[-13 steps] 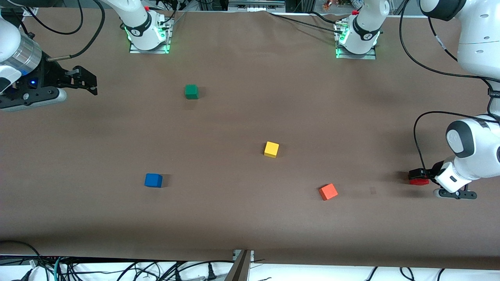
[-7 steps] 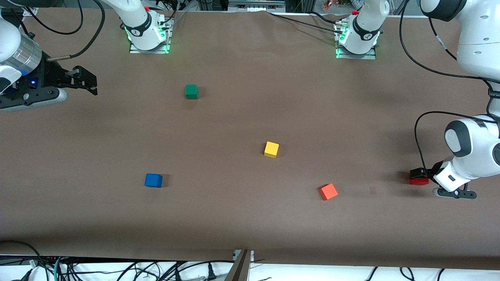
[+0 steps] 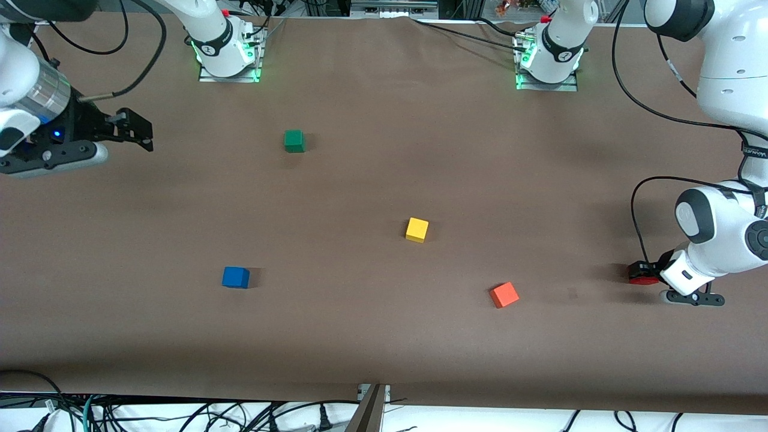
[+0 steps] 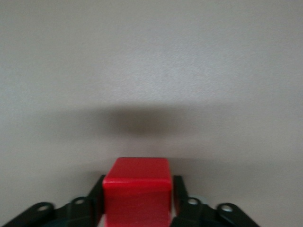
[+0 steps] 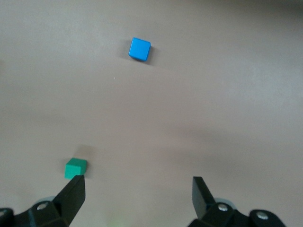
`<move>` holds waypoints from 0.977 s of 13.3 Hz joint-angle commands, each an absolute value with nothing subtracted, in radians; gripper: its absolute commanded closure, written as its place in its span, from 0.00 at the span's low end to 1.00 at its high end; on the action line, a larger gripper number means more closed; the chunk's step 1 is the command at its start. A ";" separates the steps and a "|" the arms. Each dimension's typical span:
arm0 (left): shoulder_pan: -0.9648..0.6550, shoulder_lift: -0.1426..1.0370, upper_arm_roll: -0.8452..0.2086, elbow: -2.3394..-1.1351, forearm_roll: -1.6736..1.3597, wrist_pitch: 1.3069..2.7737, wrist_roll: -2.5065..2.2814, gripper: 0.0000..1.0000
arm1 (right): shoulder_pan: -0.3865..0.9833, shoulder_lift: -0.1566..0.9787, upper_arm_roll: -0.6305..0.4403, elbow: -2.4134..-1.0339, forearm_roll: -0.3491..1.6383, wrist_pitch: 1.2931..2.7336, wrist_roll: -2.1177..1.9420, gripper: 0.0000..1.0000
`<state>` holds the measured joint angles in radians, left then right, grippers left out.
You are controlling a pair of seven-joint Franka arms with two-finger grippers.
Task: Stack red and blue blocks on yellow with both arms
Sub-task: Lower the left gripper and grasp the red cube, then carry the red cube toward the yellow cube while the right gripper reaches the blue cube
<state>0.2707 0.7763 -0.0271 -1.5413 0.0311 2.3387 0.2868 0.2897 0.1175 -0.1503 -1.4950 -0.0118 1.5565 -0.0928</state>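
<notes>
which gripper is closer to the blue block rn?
Right. The right gripper hangs open over the table's right-arm end, nearer the blue block. The left gripper is closing on the red block at the left-arm end.

- The red block (image 3: 642, 275) is showing only partly in the front view, the left gripper (image 3: 647, 271) covering the rest.
- The left wrist picture's edge is cutting off the block's lower part and the fingers (image 4: 182, 198).
</notes>
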 commanded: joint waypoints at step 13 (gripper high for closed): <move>-0.217 0.581 -0.183 -1.523 0.043 2.102 -0.162 1.00 | 0.267 0.773 -0.147 -1.180 0.074 1.988 -0.006 0.00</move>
